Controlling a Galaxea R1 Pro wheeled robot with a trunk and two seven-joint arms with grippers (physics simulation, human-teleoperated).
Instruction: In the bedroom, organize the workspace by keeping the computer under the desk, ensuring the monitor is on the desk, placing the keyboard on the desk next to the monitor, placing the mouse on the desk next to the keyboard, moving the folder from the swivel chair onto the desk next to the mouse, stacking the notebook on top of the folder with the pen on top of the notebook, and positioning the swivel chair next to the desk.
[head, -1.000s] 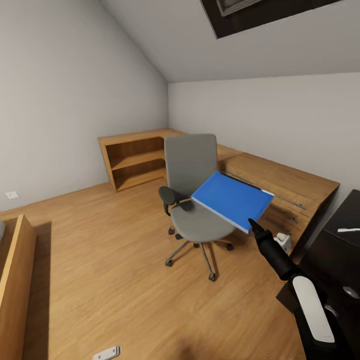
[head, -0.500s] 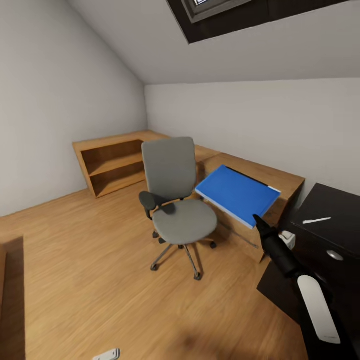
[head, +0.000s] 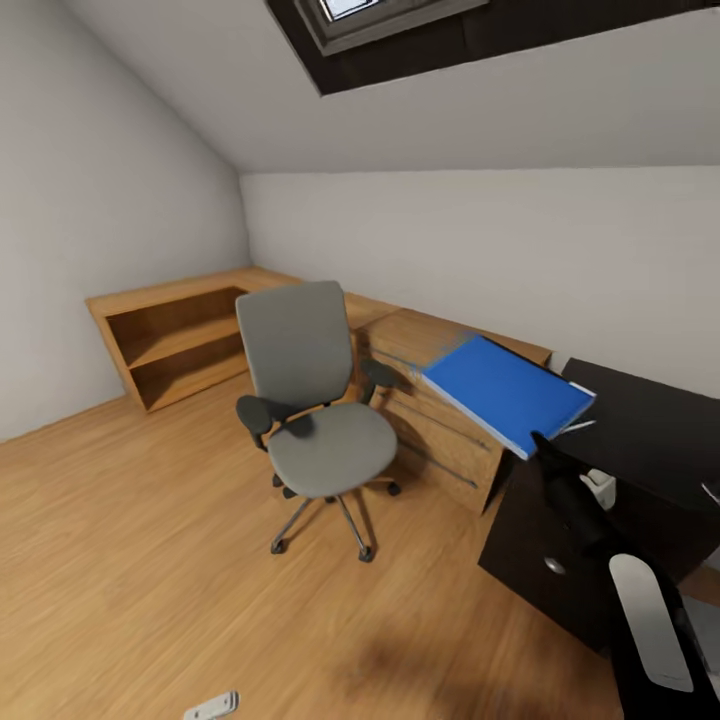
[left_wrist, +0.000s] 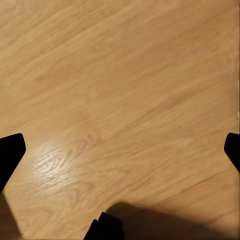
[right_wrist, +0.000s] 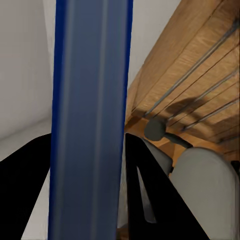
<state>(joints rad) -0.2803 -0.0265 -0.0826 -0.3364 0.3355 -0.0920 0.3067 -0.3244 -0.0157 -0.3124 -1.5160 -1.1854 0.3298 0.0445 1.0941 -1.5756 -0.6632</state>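
Note:
My right gripper (head: 541, 443) is shut on the near edge of the bright-blue folder (head: 505, 392) and holds it tilted in the air, to the right of the swivel chair (head: 310, 400). The folder hangs over the gap between the wooden dresser and the glossy black desk (head: 650, 425). A thin whitish pen (head: 579, 426) lies on the desk by the folder's right corner. In the right wrist view the folder's edge (right_wrist: 90, 125) runs between the black fingers (right_wrist: 150, 175). In the left wrist view my left gripper (left_wrist: 121, 147) stands open over bare floor.
A light wooden dresser (head: 440, 395) with long bar handles stands against the wall between chair and desk. A low wooden shelf unit (head: 170, 340) fills the far corner. A small white part of my own body shows low in the head view. The desk's dark drawer unit (head: 560, 540) is close on the right.
The camera has swung right, so the room slid left in view. My right gripper carried the folder away from the chair and rightward, to the desk's edge.

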